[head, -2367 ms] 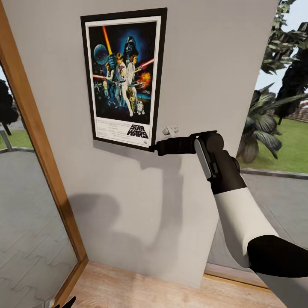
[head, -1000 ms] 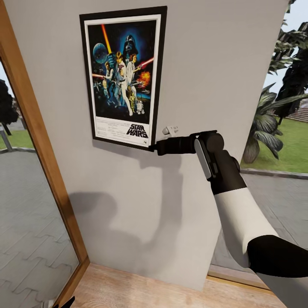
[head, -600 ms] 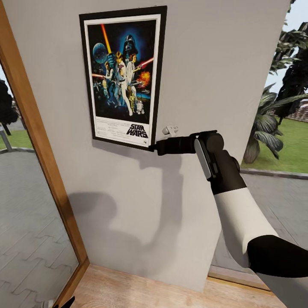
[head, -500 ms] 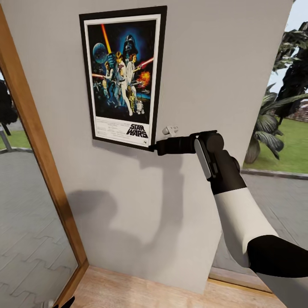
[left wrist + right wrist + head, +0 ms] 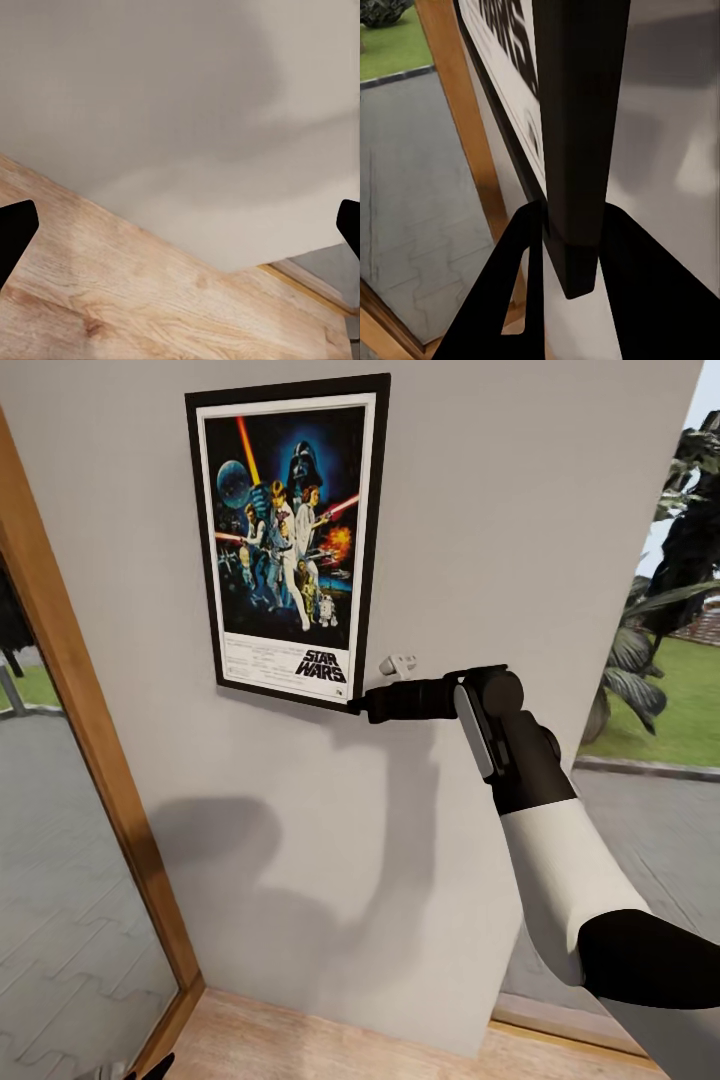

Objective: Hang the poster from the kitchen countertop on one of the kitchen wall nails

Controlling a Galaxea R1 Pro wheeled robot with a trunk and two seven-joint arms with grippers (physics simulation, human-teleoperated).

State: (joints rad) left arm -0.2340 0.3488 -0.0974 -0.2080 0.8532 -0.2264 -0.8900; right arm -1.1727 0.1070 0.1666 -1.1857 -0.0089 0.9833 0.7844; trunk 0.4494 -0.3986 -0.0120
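Observation:
The poster (image 5: 285,540) stands upright and just in front of the pale grey wall panel (image 5: 500,510), its black frame and the STAR WARS logo plain to see. My right gripper (image 5: 362,705) is shut on the poster's lower right corner. In the right wrist view its two dark fingers (image 5: 521,255) clasp the black frame edge (image 5: 577,135). My left gripper (image 5: 180,229) hangs low with its fingertips wide apart, open over the wood floor (image 5: 112,300); a tip of it shows at the head view's lower edge (image 5: 155,1068). The wall nails are hidden and the kitchen countertop is out of view.
A wood post (image 5: 90,760) frames a glass wall left of the panel, with grey paving beyond. Right of the panel, glass shows plants (image 5: 640,670) and lawn outside. Light wood plank floor (image 5: 330,1045) meets the foot of the wall.
The camera has shifted a little, so the panel's edges and the wood post sit differently in the picture. The poster and my right gripper keep the same hold and place.

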